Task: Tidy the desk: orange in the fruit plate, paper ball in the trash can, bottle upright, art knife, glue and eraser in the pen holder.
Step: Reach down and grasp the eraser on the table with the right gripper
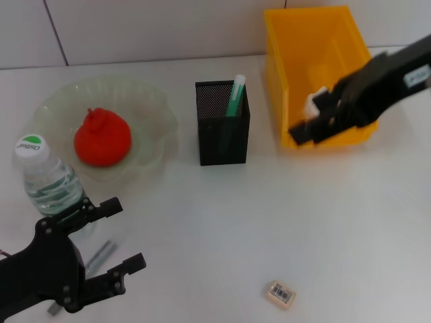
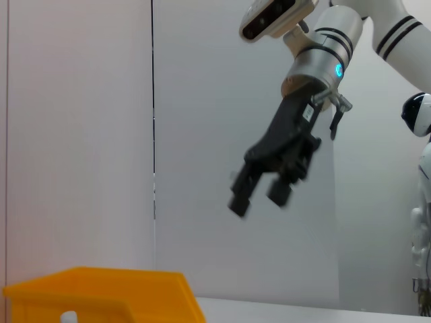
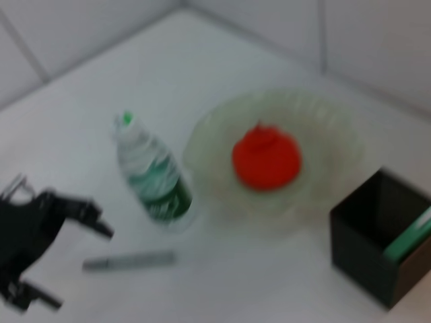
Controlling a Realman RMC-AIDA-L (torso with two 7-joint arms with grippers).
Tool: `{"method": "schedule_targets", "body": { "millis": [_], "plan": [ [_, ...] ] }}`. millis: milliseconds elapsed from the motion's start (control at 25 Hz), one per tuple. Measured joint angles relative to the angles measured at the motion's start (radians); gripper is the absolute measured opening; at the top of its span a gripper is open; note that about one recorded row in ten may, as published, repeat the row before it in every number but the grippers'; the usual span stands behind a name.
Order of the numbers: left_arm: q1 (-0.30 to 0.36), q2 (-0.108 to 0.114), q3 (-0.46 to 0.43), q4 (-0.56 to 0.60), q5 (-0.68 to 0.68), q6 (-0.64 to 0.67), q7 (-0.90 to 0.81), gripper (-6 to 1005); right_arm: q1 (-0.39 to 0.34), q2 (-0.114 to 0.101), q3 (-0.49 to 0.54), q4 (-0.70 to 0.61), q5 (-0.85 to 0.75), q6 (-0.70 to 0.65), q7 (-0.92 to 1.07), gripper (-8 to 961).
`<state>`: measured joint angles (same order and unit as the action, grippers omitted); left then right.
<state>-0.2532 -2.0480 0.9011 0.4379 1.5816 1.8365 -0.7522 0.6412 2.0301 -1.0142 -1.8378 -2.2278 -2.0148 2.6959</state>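
Risk: the open left gripper [image 1: 111, 235] hovers beside the upright bottle [image 1: 47, 182]; a careless descent toward the knife [image 1: 100, 257] lying under its fingers could topple the bottle. The trash can [image 1: 289, 47] sits at far right, with the right gripper [image 1: 316, 118] above its front wall and something white, seemingly the paper ball [image 1: 312, 102], at its fingers; grip cannot be judged. Orange [image 1: 101, 138] rests in the plate [image 1: 151, 101]. Holder [image 1: 222, 134] centre. Eraser [image 1: 281, 293] lies well apart from both grippers.
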Motion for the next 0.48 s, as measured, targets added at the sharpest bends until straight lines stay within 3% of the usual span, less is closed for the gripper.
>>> {"method": "schedule_targets", "body": {
  "millis": [280, 480],
  "plan": [
    [0.002, 0.003, 0.003, 0.010, 0.000, 0.001, -0.002, 810, 0.033, 0.046, -0.258, 0.131, -0.176, -0.014, -0.013, 745],
    [0.001, 0.004, 0.006, 0.015, 0.000, -0.001, -0.006, 810, 0.025, 0.053, -0.429, 0.156, -0.286, 0.050, 0.020, 744]
  ]
}}
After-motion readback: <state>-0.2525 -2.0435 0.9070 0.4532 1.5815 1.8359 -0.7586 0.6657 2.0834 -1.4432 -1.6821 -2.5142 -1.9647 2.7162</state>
